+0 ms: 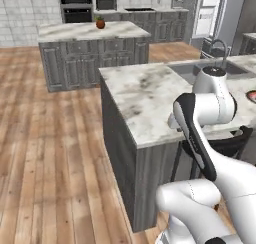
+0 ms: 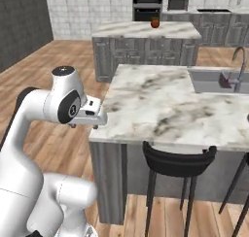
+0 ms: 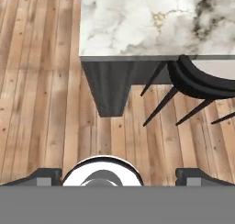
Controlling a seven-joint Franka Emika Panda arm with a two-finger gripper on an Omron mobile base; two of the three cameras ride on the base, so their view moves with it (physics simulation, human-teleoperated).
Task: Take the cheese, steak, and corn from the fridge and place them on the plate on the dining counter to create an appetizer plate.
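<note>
The claw (image 3: 118,177) stands wide open and empty, its two dark fingertips (image 3: 43,176) far apart at the bottom of the hand view, hanging above the wooden floor (image 3: 41,103) just off the near corner of the dining table (image 2: 160,105), touching nothing. This marble table carries an inset sink (image 2: 214,80) with a tap (image 2: 238,61) at its far side, a black stool (image 2: 177,163) stands against its near edge, and a red-patterned plate (image 1: 251,96) lies at its right end. Behind it stands a smaller marble-topped island (image 1: 92,32) with a small red object (image 1: 100,23) on top.
</note>
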